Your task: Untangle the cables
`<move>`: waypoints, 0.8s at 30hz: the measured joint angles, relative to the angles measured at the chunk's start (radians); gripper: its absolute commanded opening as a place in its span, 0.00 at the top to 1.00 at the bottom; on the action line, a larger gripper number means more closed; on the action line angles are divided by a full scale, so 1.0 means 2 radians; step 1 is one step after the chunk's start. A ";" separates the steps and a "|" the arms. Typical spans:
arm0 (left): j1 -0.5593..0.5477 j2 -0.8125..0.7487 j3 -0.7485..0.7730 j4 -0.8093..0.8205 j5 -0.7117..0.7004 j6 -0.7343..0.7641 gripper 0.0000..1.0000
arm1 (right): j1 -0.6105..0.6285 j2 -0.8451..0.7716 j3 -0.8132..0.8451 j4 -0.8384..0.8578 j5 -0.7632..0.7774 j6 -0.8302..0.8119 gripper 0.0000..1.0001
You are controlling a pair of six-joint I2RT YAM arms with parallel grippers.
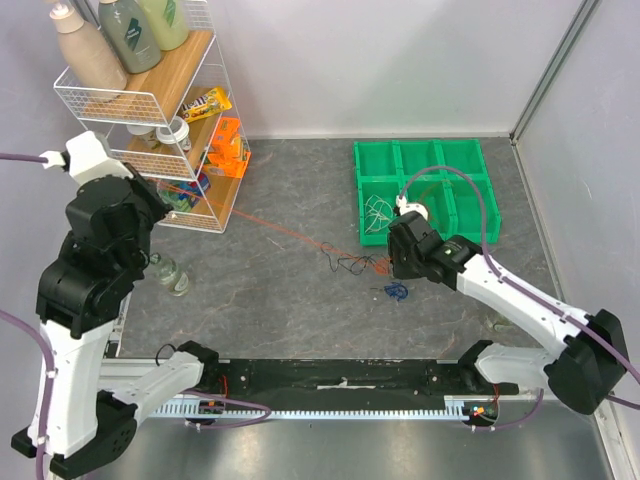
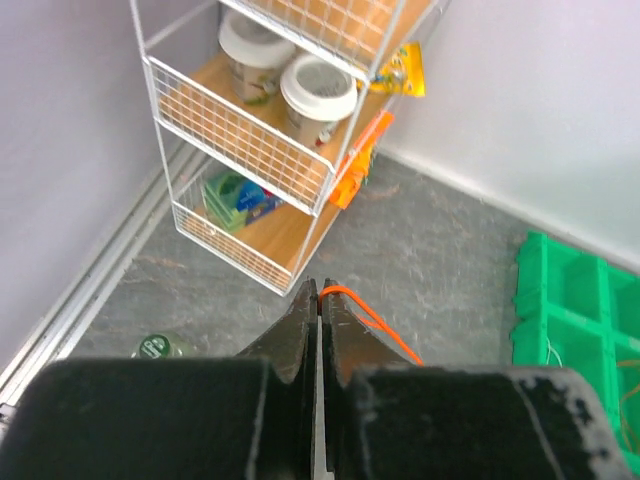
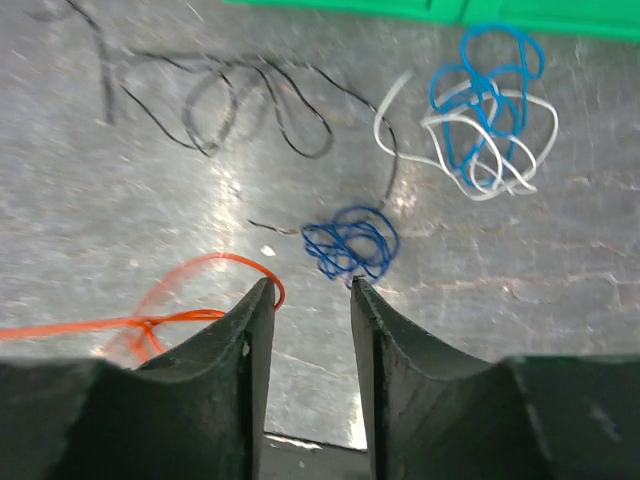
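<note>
Seems to be the step of drawing the orange cable (image 1: 290,232) out from the others. Grasped at its far-left end by the left gripper (image 2: 319,292), clenched tight on it, raised beside the wire shelf (image 2: 250,150). Stretched from there in a straight line across the desk (image 1: 280,300) toward the right, ending in a loose loop with a small twist, near the black cable (image 3: 250,100).

On the right side, partly opened: the right gripper (image 3: 310,285), low over the desk and grasping nothing. Orange loop right at the tip of its left finger; touching or only very close, not possible to tell. Just beyond the jaws, apart from both fingers, the dark blue bunch (image 3: 350,243). Farther off, just beside the green tray (image 3: 500,15), the white and blue tangle (image 3: 485,130).

For the next move, probably: closing on the orange loop, or pinning down a neighbour cable, so that a pull to the left does not drag the whole group. Calls for a low and exact approach, with wires so thin and flat on the desk. Some risk of catching the dark blue bunch together with the orange one.
</note>
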 measured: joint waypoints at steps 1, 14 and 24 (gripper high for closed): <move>0.002 -0.002 0.003 0.006 -0.006 0.003 0.99 | -0.005 0.007 0.000 -0.012 -0.003 -0.007 0.52; 0.007 -0.014 0.018 0.031 0.001 0.007 0.98 | -0.012 0.002 0.001 -0.053 -0.048 -0.080 0.35; 0.007 -0.005 0.031 0.038 -0.027 0.051 0.98 | -0.067 -0.017 0.058 -0.094 0.084 -0.056 0.21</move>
